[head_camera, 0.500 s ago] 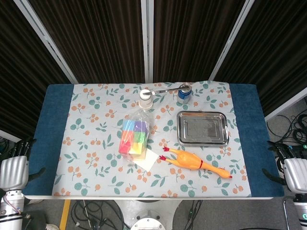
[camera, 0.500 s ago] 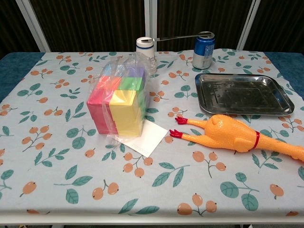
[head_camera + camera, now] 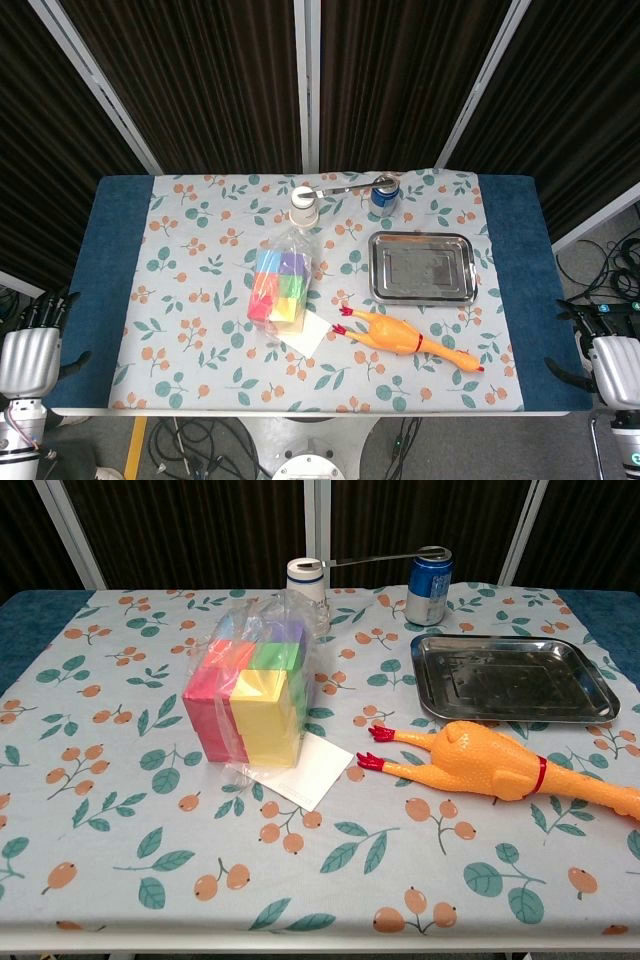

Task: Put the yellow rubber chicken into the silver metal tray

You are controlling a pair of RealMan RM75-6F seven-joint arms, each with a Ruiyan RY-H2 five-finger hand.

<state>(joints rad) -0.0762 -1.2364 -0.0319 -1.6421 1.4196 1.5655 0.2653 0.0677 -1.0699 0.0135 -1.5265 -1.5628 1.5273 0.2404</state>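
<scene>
You're at the start: nothing picked up yet. The yellow rubber chicken [image 3: 408, 339] lies flat on the worktop [image 3: 200, 250], near-right of centre, red feet pointing left toward the white card [image 3: 306, 333], head end trailing to the right near edge. It sits just near of the silver metal tray [image 3: 421, 267], close to the tray's near rim but apart from it. The tray holds nothing.

Your right hand [image 3: 615, 358] hangs off the right near corner of the worktop, well apart from the chicken; it grips nothing, fingers look loosely apart. Your left hand [image 3: 28, 355] is off the left near corner, likewise holding nothing, fingers slack and apart. Neither shows in the chest view.

Step in hand, as I judge it: the reach. The right hand is the closer one. Bring it in over the chicken's fat body, not the thin neck, and close across the width. Rubber will likely squash and flop, so lift clear before carrying it far toward the tray. The bagged colour blocks [image 3: 279, 288], blue can [image 3: 384, 195] and white-capped bottle [image 3: 303, 204] lie out of that path.
</scene>
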